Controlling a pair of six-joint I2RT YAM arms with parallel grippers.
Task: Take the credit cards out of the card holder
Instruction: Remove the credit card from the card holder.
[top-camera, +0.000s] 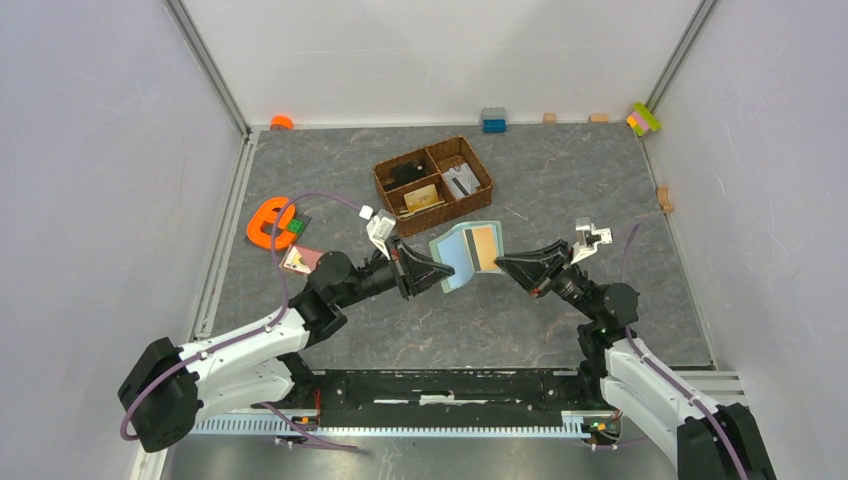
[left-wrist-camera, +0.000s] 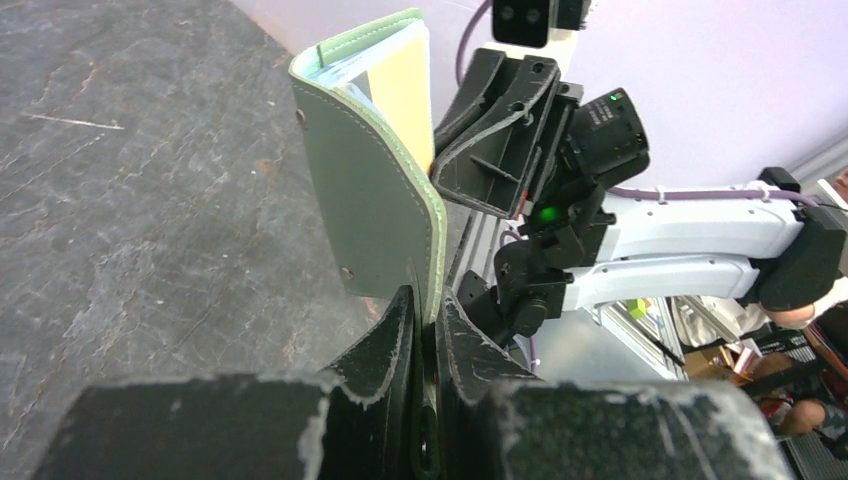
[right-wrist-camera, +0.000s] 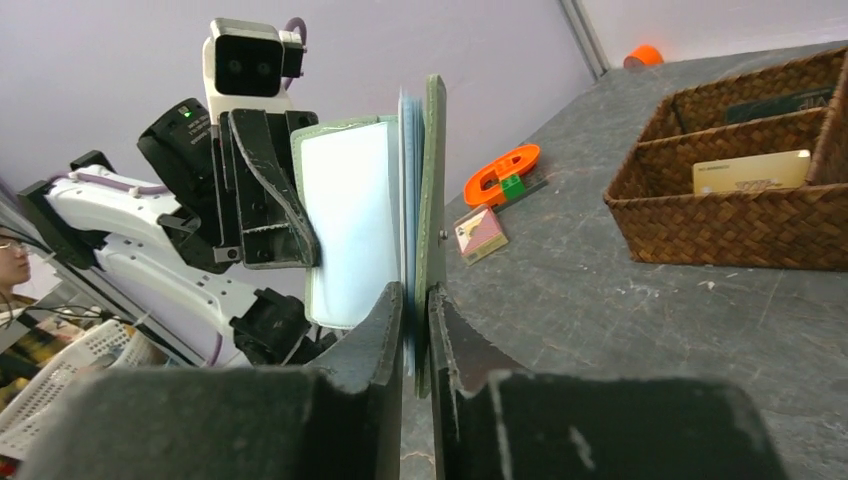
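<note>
The card holder hangs open above the table between my two grippers, its pale blue inside facing up. A tan-orange credit card sits in its right half. My left gripper is shut on the left flap's edge; the left wrist view shows the fingertips pinching the sage-green cover. My right gripper is shut on the right flap; the right wrist view shows it clamping the green edge. A small pink-and-cream box lies on the table to the left.
A brown wicker divided basket stands just behind the card holder, with a pale yellow card and dark items inside. An orange letter-e shape lies at the left. Small blocks line the back wall.
</note>
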